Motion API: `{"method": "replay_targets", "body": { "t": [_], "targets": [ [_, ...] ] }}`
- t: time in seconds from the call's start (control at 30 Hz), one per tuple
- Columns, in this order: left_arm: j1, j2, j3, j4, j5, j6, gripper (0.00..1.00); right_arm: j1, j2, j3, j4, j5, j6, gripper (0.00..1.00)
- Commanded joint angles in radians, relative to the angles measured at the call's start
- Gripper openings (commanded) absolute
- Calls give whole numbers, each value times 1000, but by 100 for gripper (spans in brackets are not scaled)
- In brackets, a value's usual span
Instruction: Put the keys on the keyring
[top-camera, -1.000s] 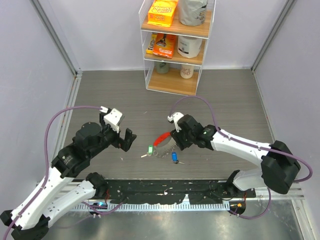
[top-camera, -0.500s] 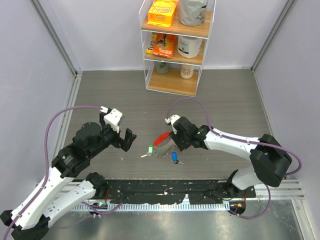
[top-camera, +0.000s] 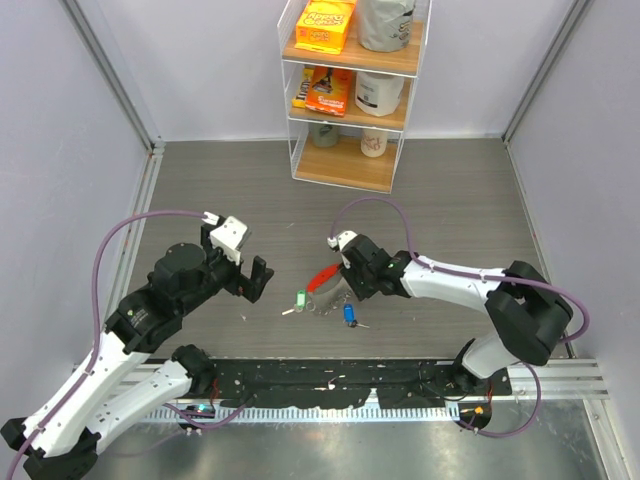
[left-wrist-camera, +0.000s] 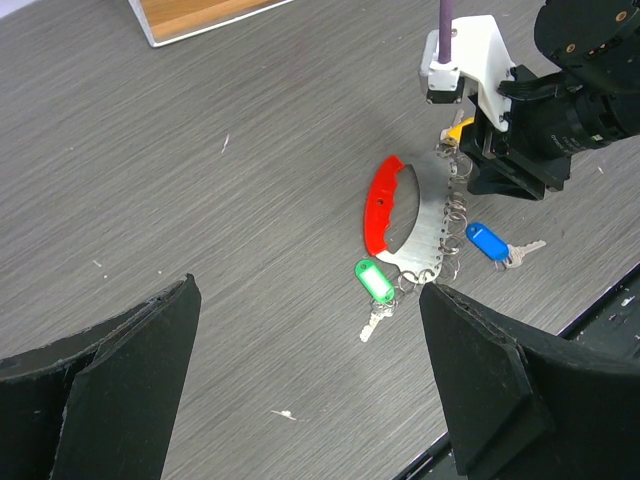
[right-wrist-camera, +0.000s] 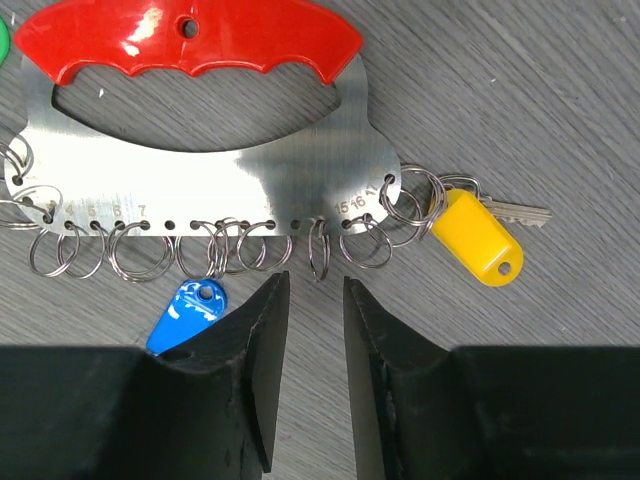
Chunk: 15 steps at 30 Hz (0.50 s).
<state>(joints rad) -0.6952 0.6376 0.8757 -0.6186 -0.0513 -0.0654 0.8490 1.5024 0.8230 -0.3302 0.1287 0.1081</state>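
Observation:
The keyring (right-wrist-camera: 200, 170) is a flat silver plate with a curved red handle (right-wrist-camera: 190, 40) and a row of split rings along its edge. It lies on the table in the top view (top-camera: 323, 278) and the left wrist view (left-wrist-camera: 425, 220). A yellow key (right-wrist-camera: 478, 238) hangs on rings at one end. A blue key (right-wrist-camera: 190, 310) lies by the middle rings, and a green key (left-wrist-camera: 374, 282) lies at the other end. My right gripper (right-wrist-camera: 315, 285) hovers just off the ring row, its jaws a narrow gap apart and empty. My left gripper (left-wrist-camera: 310, 300) is wide open and empty, well left of the keyring.
A white wire shelf (top-camera: 350, 90) with boxes and jars stands at the back centre. Grey walls close in on the left and right. A black rail (top-camera: 330, 385) runs along the near edge.
My right gripper has come down a little, closer over the keyring. The left arm and the keys have barely moved.

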Motion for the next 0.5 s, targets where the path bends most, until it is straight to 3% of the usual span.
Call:
{"method": "replay_targets", "body": {
  "t": [0.0, 0.47],
  "targets": [
    [2, 5, -3, 43, -5, 21, 99, 5, 16, 34, 48, 23, 5, 33],
    [2, 14, -1, 45, -10, 22, 99, 2, 53, 39, 49, 45, 12, 29]
  ]
}}
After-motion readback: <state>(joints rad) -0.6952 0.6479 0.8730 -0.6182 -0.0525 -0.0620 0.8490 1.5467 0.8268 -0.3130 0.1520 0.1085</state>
